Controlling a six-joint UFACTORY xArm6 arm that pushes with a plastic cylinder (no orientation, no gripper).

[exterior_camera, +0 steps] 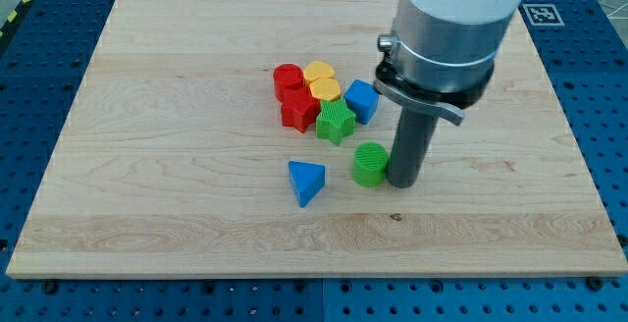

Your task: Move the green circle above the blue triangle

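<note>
The green circle (370,162) stands on the wooden board, right of the blue triangle (305,181) and a little higher in the view. My tip (403,180) is down at the board, touching or nearly touching the green circle's right side. The blue triangle lies apart from the other blocks, below the cluster.
A cluster sits above: a red circle (287,80), a red star (298,111), a yellow heart (321,80), a green star (336,122) and a blue block (361,100). The wooden board (147,165) lies on a blue perforated table. The arm's grey body (446,27) hangs over the board's upper right.
</note>
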